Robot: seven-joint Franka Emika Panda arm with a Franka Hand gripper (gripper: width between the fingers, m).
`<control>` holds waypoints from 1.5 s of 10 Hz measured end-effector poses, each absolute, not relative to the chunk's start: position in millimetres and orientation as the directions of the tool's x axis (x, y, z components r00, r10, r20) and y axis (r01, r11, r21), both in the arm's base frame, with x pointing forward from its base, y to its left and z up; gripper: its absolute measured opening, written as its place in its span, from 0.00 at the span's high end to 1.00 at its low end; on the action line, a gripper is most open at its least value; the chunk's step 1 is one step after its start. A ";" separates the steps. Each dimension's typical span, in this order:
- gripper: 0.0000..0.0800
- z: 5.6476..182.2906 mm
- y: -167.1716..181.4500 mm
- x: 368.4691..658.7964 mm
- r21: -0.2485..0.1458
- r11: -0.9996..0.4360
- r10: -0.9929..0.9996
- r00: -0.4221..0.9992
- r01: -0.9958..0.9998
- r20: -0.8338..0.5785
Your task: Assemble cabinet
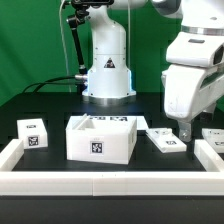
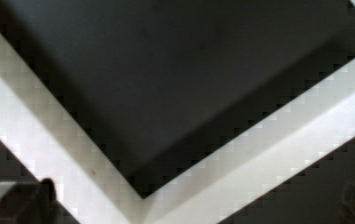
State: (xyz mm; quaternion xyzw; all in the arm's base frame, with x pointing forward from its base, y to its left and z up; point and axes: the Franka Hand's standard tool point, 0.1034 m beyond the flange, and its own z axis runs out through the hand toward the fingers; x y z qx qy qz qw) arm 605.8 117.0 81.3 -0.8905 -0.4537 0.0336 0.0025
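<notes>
The cabinet (image 1: 100, 137) is a large white open box frame with a black-and-white tag on its front, standing mid-table. A small white tagged drawer box (image 1: 32, 133) stands on the exterior view's left. Two flatter white tagged parts lie to the right, one (image 1: 165, 141) beside the cabinet and one (image 1: 214, 135) at the edge. My gripper (image 1: 190, 129) hangs low between these two, touching neither. In the wrist view the gripper (image 2: 188, 206) is open and empty, with dark fingertips (image 2: 17, 200) far apart above a white V-shaped band (image 2: 85, 150) on the dark table.
A low white border rail (image 1: 100, 184) runs along the table's front and up both sides. The arm's white base (image 1: 107, 70) stands behind the cabinet, with cables on the exterior view's left.
</notes>
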 end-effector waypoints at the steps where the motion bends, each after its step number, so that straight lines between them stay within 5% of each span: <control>1: 0.00 81.3 117.0 605.7 -0.035 -0.588 0.808 0.586 0.808 -0.058; 6: 0.00 81.7 114.7 603.9 -0.024 -0.569 0.822 0.567 0.822 -0.040; 10: 0.00 83.7 91.3 565.4 0.082 -0.402 0.915 0.399 0.912 0.055; 15: 0.00 83.2 78.2 562.3 0.069 -0.413 0.910 0.411 0.908 0.043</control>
